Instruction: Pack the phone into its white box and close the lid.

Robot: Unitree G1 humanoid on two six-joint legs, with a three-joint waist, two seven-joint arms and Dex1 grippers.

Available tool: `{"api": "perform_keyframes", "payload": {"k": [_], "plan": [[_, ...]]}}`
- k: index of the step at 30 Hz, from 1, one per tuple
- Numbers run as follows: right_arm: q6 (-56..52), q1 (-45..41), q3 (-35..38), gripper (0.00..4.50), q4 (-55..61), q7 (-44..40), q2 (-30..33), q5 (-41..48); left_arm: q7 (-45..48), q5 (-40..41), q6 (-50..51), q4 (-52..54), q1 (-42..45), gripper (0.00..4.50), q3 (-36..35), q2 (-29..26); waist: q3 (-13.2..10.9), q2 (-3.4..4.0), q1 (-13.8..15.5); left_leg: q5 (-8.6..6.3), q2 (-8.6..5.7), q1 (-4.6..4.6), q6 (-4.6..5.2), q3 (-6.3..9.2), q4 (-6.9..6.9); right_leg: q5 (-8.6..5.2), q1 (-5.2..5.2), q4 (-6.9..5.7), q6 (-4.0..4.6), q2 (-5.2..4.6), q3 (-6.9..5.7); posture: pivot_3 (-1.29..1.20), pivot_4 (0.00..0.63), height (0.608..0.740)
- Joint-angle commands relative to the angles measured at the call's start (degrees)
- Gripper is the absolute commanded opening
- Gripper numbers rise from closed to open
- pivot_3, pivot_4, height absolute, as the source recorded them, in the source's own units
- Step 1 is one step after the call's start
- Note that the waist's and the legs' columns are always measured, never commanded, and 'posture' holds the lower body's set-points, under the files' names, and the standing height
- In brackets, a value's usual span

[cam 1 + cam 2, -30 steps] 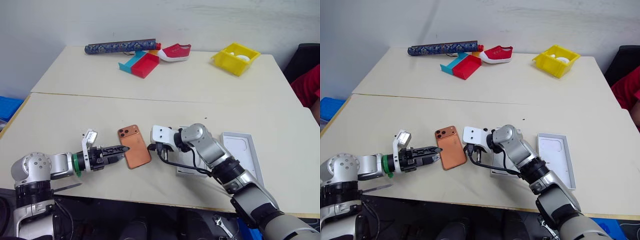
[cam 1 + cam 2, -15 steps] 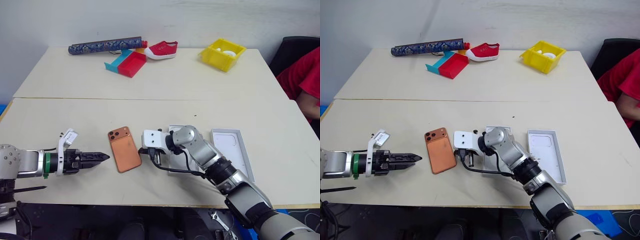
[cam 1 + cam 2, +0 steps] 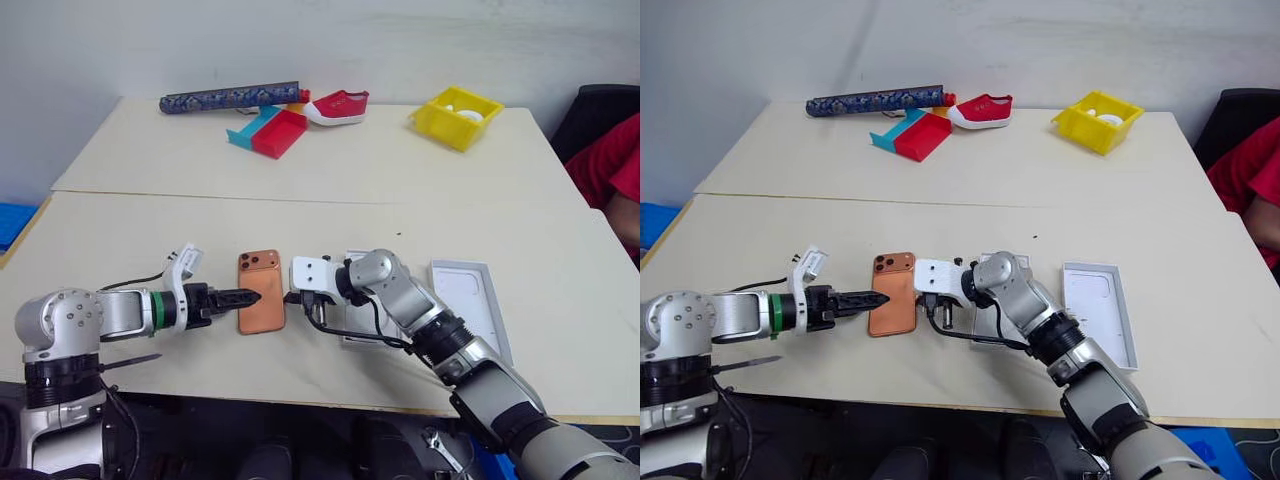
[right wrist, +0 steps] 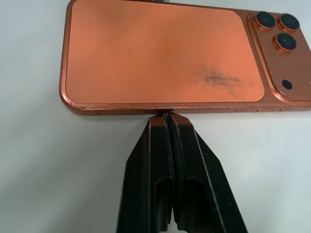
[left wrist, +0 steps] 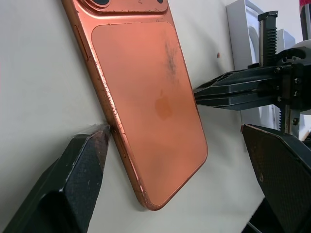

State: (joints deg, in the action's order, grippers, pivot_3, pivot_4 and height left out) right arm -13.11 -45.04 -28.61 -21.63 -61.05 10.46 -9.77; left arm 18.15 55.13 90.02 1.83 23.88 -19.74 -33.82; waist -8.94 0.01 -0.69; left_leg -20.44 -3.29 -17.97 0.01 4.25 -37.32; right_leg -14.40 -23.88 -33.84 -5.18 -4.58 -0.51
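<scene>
While lying flat and camera-side up on the table [image 3: 150,215], just left of the white box [image 3: 352,322], the phone [image 3: 261,304]: stiff, thin, slick, best pinched across both long edges; left gripper [image 5: 180,167] spread astride it, right gripper [image 4: 166,127] pressed together against one edge.

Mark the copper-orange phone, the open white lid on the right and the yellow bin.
copper-orange phone [image 3: 261,306]: left eye view, middle of its back.
open white lid [image 3: 470,310]: left eye view, inner face.
yellow bin [image 3: 441,121]: left eye view, front wall.
</scene>
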Motion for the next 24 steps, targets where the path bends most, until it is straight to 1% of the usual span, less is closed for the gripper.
{"api": "perform_keyframes", "payload": {"k": [1, 4, 6, 8, 12, 18, 22, 24], "plan": [[-0.5, 0.4, -1.2, 0.05, 2.4, -1.4, -1.7, 1.4, 1.4, 11.0, 2.5, -2.9, -3.6, 4.50, 4.2, 3.4, 0.0, -0.01, 0.2, -0.01, 0.00, 0.07, -0.01, 0.03, 0.00, 0.00, 0.08, 0.03, 0.00, 0.00, -0.02, 0.00, 0.150, 0.740], [-0.5, 0.7, -1.2, 0.05, 2.6, -1.7, -1.3, 1.3, 3.7, 17.3, 2.5, -5.7, -4.1, 4.50, 2.9, 1.8, 0.0, -0.03, 0.2, -0.01, -0.01, 0.15, 0.13, 0.03, 0.10, -0.01, 0.14, 0.09, -0.01, 0.01, -0.01, 0.00, 0.150, 0.740], [-0.6, 0.7, -1.2, 0.05, 2.7, -1.8, -1.2, 1.3, 3.7, 19.5, 2.5, -8.4, -3.5, 4.50, 1.9, 1.3, 0.1, -0.40, -0.1, 0.03, 0.02, -0.36, 0.20, 0.10, 0.07, 0.00, -0.34, -0.08, 0.00, 0.06, -0.03, 0.00, 0.150, 0.740], [-0.7, 0.6, -1.2, 0.05, 2.8, -1.8, -1.2, 1.4, 3.1, 21.0, 2.5, -10.6, -2.7, 4.50, 1.0, 1.1, 0.1, -0.38, -0.4, 0.02, 0.06, -0.68, 0.15, 0.11, 0.04, -0.01, -0.71, -0.20, 0.01, 0.11, -0.05, 0.00, 0.150, 0.740], [-0.6, 0.3, -1.1, 0.05, 2.4, -1.4, -1.1, 1.5, 1.6, 19.9, 2.5, -12.0, -2.1, 4.50, 1.2, 0.3, 0.1, -0.37, -0.9, 0.04, 0.06, -0.94, 0.18, 0.13, 0.03, -0.02, -0.90, -0.10, 0.03, 0.11, -0.11, 0.00, 0.150, 0.740], [-0.1, 1.0, -1.1, 0.05, 2.6, -1.2, -0.3, 1.4, 1.7, 20.0, 2.5, -13.1, -2.1, 4.50, 0.3, -1.0, 0.1, -0.37, -1.0, 0.06, 0.08, -0.99, 0.14, 0.12, 0.01, -0.02, -0.93, -0.06, 0.03, 0.13, -0.11, 0.00, 0.150, 0.740], [-0.2, 1.6, -1.1, 0.05, 3.2, -1.1, 0.2, 1.3, 1.5, 20.4, 2.5, -15.1, -1.2, 4.50, -1.2, -0.8, 0.1, -0.37, -1.0, 0.07, 0.08, -0.99, 0.14, 0.12, 0.01, -0.02, -0.93, -0.06, 0.03, 0.13, -0.10, 0.00, 0.150, 0.740], [-0.3, 1.8, -1.0, 0.00, 3.5, -1.0, 0.4, 1.3, 0.8, 19.9, 2.5, -15.6, -0.8, 4.12, -2.0, -0.4, 0.1, -0.37, -0.9, 0.07, 0.08, -1.02, 0.14, 0.12, 0.01, -0.02, -0.97, -0.07, 0.03, 0.13, -0.10, 0.00, 0.150, 0.740]]}}
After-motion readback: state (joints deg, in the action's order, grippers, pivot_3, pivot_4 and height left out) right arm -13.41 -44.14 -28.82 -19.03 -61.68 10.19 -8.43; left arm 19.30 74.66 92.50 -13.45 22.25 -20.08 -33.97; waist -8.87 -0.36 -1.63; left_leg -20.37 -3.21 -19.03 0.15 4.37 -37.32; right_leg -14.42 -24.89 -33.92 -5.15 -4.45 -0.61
